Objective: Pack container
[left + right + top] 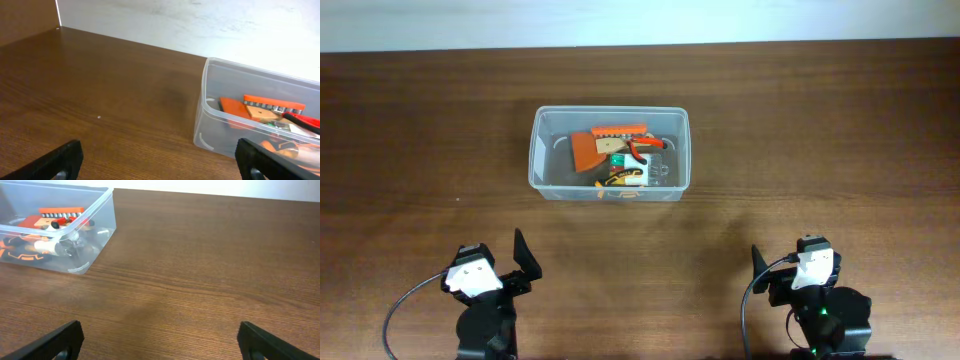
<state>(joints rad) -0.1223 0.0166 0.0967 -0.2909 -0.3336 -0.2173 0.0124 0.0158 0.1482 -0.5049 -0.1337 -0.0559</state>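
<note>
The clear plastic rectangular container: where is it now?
In the overhead view, the clear plastic rectangular container stands on the brown wooden table, slightly left of centre, holding orange tools.

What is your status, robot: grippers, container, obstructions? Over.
Open and empty: left gripper, right gripper. Ahead, container holds orange tools. Nothing seen in the way.

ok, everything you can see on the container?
The container is a clear, translucent plastic tub, rectangular with rounded corners and a rim, no lid on. It sits upright on the brown wooden table, in the far half. Inside lies a jumble of mostly orange tools. Nothing else touches it: the left fingers and right fingers are open, well short of it.
</note>
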